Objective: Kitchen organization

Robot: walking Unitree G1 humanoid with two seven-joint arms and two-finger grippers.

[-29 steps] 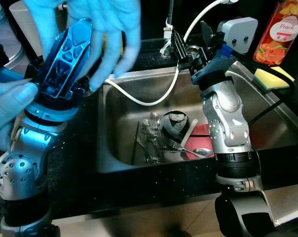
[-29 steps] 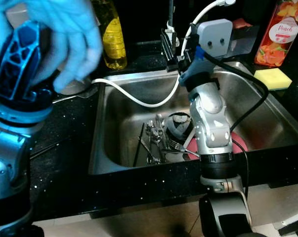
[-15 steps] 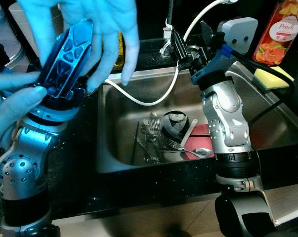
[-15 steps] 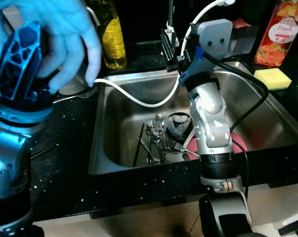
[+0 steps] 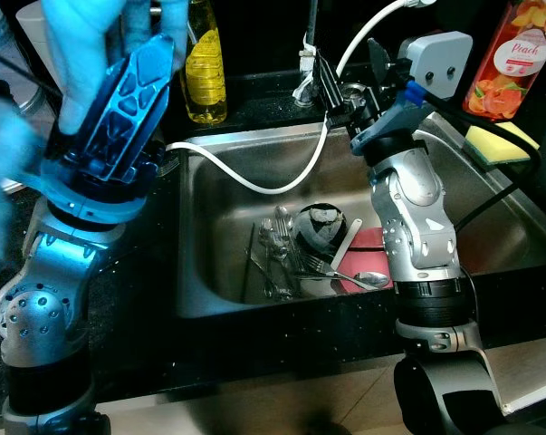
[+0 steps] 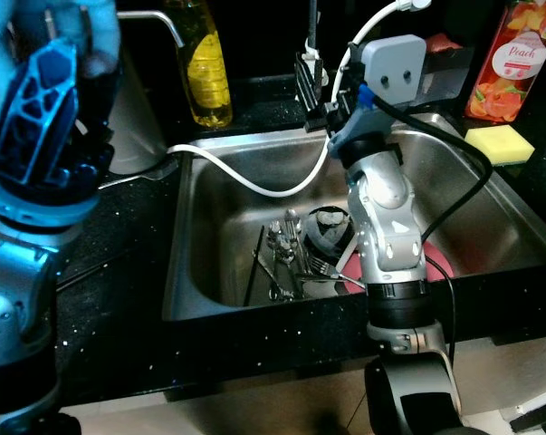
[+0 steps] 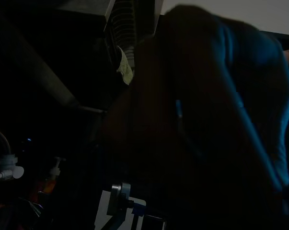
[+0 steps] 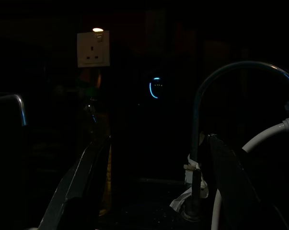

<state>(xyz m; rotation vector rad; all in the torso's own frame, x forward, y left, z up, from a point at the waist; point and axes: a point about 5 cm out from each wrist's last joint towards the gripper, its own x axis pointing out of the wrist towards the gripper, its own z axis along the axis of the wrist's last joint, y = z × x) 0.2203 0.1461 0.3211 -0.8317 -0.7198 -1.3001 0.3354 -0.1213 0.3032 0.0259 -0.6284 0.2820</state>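
— What has changed at your left arm?

— A second ago a person's hand (image 5: 100, 45) lay spread over your left jaws (image 5: 119, 109), fingers down across them. Now it has drawn up to their top end, and the yellow bottle (image 5: 203, 63) behind on the counter (image 5: 146, 299) shows again. The arm itself has not shifted. You cannot tell whether the left jaws are clenched or released; the wrist view is dark and blocked by the hand.

— And the right?

— Unmoved. The right jaws (image 5: 345, 86) are raised at the back of the sink (image 5: 490, 227), released, either side of the tap (image 8: 230, 76) and the white hose (image 5: 254, 177).

— Where are the dishes?

— In the sink as before: cutlery (image 5: 277, 249), a dark bowl (image 5: 322, 227), a red plate (image 5: 368, 263) beside it. The sponge (image 5: 494, 143) sits on the sink's right edge, below the peach bottle (image 5: 517, 54).
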